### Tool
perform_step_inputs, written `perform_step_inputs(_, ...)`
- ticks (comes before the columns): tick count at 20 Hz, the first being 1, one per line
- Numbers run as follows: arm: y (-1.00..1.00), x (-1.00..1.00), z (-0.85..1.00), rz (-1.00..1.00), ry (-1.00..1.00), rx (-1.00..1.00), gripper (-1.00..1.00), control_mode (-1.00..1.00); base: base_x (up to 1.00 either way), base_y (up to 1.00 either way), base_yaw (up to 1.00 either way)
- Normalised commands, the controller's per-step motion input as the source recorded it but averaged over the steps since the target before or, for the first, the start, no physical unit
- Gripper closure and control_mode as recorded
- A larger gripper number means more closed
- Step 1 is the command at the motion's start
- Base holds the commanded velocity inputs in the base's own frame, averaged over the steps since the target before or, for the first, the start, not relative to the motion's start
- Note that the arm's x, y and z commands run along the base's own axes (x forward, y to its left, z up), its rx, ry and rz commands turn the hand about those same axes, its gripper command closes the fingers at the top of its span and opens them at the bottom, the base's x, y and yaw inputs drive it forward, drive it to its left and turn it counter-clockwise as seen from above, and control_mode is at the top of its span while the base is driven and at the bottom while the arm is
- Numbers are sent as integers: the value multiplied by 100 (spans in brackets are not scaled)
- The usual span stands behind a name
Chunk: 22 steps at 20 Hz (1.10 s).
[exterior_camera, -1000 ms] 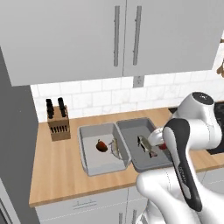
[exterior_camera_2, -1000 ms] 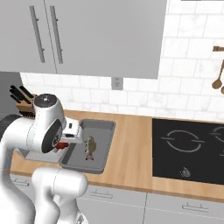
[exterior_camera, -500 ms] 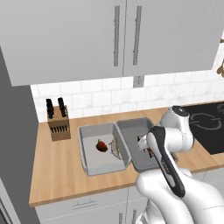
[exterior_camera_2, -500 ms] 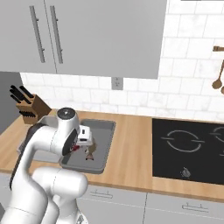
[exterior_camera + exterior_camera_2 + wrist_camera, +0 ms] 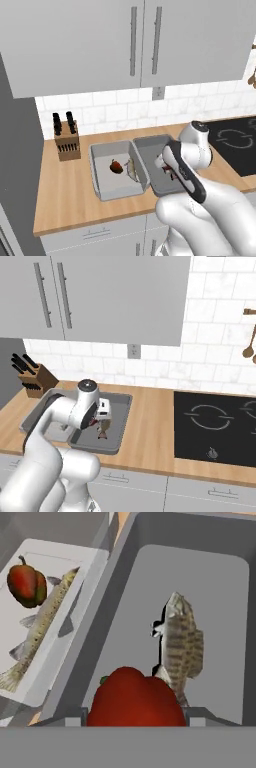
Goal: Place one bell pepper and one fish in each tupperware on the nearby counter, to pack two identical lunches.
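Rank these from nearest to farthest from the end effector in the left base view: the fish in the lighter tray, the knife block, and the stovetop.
From the end effector:
1. Fish, in the lighter tray just left of it.
2. Stovetop, to its right.
3. Knife block, far left by the backsplash.

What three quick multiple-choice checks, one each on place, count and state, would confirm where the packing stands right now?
1. Where does the lighter tray lie?
A. on the hob
B. beside the darker tray, on the knife-block side
C. on the floor

2. How many fish are in the trays?
A. one
B. two
C. four

3. What is the gripper doing?
A. holding a pepper
B. empty, wide open
C. gripping the knife block

Answers: 1 B, the left base view shows them side by side; 2 B, one fish in the darker tray and one in the lighter; 3 A, red pepper sits between the fingertips over the darker tray.
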Motion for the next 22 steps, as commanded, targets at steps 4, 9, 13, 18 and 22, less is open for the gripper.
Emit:
perform_step_inputs(4, 0, 49, -54, 1, 1, 0, 100, -100, 0, 0, 0)
perform_step_inputs(9, 0, 35, -75, 0, -1, 0, 100, -100, 0, 0, 0)
perform_step_inputs(13, 1, 31, -76, 0, 0, 0, 100, -100, 0, 0, 0)
perform_step_inputs(18, 6, -5, -38, 0, -4, 0, -100, -100, 0, 0, 0)
perform_step_inputs(22, 0, -40, 12, -2, -5, 0, -100, -100, 0, 0, 0)
